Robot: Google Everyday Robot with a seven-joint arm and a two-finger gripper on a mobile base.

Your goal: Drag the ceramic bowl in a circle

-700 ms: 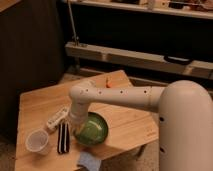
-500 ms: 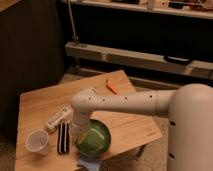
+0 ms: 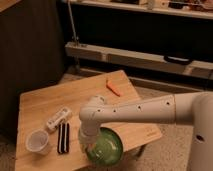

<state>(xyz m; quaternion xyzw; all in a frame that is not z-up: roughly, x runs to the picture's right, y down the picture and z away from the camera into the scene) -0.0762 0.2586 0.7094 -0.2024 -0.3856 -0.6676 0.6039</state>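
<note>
A white arm (image 3: 145, 110) reaches in from the right over a wooden table (image 3: 50, 102) and bends down at its wrist. The gripper (image 3: 88, 143) hangs at the left rim of the bowl (image 3: 107, 147). It is clamped on the rim. The green bowl is held up over the table's front edge, right of middle, and its near side looks level with that edge or slightly over it. Whether it is flat or tipped is unclear. Just left of the gripper lies a black flat block (image 3: 63, 137) with two pale stripes along it, and left of that, near the front left corner, stands a whitish cup (image 3: 37, 141), upright and apart from the block. A white packet (image 3: 59, 119) lies slantwise behind the block, close to it. Well apart from these, toward the far right corner, lies an orange piece (image 3: 113, 87). Behind the table runs a long metal rail (image 3: 135, 57) under a dark shelf.
</note>
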